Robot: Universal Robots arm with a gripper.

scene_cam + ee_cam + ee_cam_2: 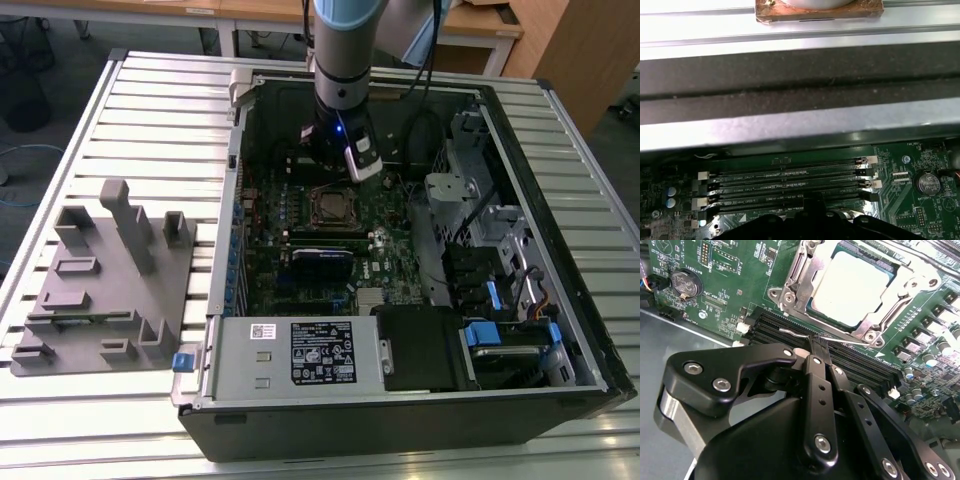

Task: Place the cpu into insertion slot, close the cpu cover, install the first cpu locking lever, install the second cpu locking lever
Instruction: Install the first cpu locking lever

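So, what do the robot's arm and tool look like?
The arm is a silver-grey tube with a light blue joint cap, a small blue light at its dark wrist, and black cables beside it. In the second wrist view the tool is matte black: flat linked bars with silver screw heads.

The cpu (855, 285) has a bright, shiny silver metal top. The cpu cover (793, 284) is bright bare metal that glints. The circuit board (730, 270) is glossy green. The tool (818, 347) is smooth black with a satin sheen and shiny steel screws. The table (150, 100) is pale ribbed metal, and the fixture block (110, 270) is matt grey plastic.
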